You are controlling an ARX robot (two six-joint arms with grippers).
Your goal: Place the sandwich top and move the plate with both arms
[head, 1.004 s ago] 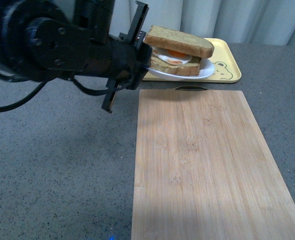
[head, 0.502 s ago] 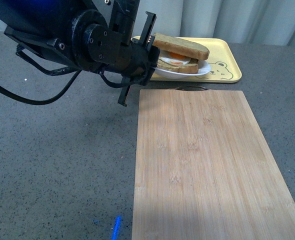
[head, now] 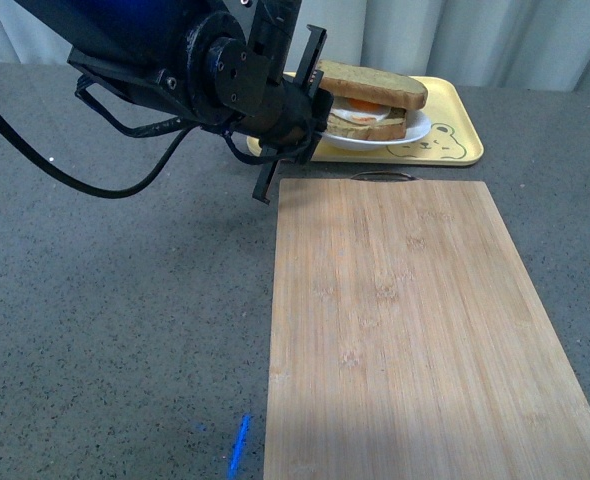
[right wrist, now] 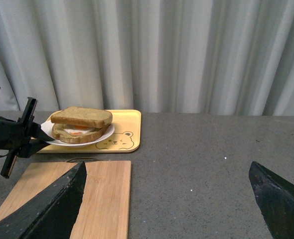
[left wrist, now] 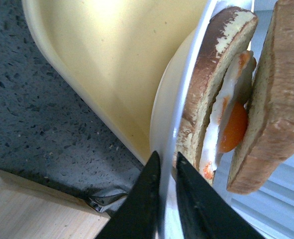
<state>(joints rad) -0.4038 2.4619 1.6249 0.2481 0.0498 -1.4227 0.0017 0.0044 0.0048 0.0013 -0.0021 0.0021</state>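
Sandwich top (head: pixel 373 85) already lies over the fried egg (head: pixel 365 108) and the lower slice (head: pixel 387 126), so what remains, as I judge it, is carrying the plate (head: pixel 417 131). In the front view my left gripper (head: pixel 320 116) pinches the plate's near-left rim. Over the last second that arm has swung right and away from me, and the plate now sits more level above the yellow tray (head: pixel 457 118), just behind the bamboo cutting board (head: pixel 405 320). Only one arm is on it.

Left wrist view: my left gripper (left wrist: pixel 168 199) is clamped on the thin white rim of the plate (left wrist: pixel 162 114), one black finger on each face. The sandwich top (left wrist: pixel 281 89) is coarse, speckled greenish-brown; the lower slice (left wrist: pixel 207 84) shows a dark, rounded crust; the egg's orange yolk (left wrist: pixel 232 130) looks glossy. The tray (left wrist: pixel 112 59) is smooth with a curved lip, against speckled grey counter (left wrist: pixel 27 109).

Right wrist view: my right gripper (right wrist: pixel 167 172) is spread wide and holds nothing, well apart from the plate (right wrist: pixel 104 135) and sandwich top (right wrist: pixel 81 117). It would have to come across for a two-armed hold.
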